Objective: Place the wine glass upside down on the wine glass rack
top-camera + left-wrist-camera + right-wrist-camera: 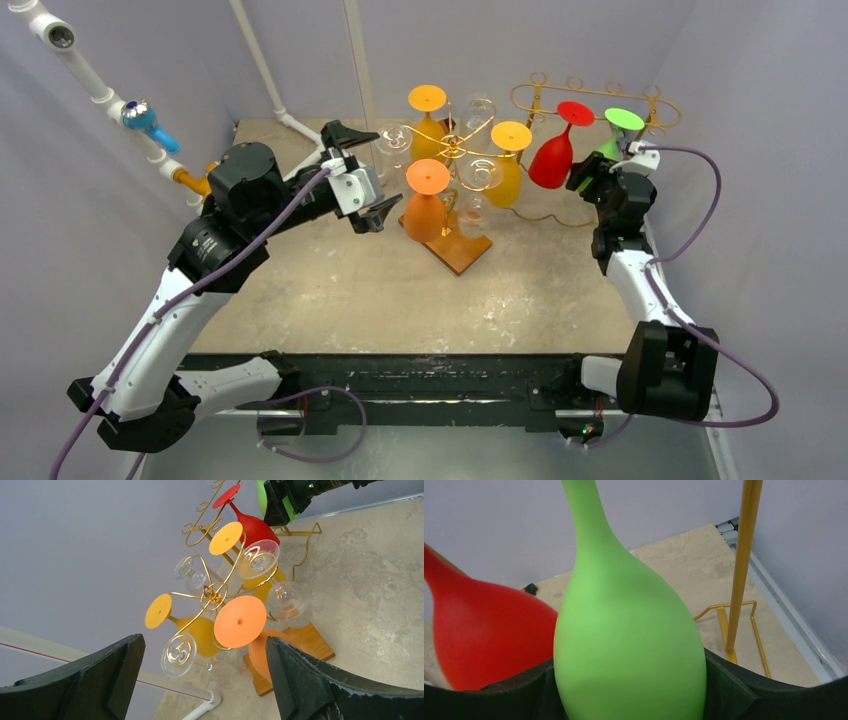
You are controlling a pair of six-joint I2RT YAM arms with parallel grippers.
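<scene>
The green wine glass (629, 645) is upside down, bowl low and stem pointing up. My right gripper (629, 685) is shut on its bowl, one black finger pressed against each side. From above, the glass's green foot (624, 119) sits up at the rail of the gold wine glass rack (590, 95), beside the foot of a red glass (552, 160) hanging there. The right gripper (600, 172) is under that rail. My left gripper (385, 170) stands open with nothing between its fingers, just left of the spiral stand (212, 595).
The spiral gold stand on a wooden base (460, 245) holds orange, yellow and clear glasses at the back centre. A gold rack post (744, 555) rises just right of the green glass. White pipes (290, 125) run along the back left wall.
</scene>
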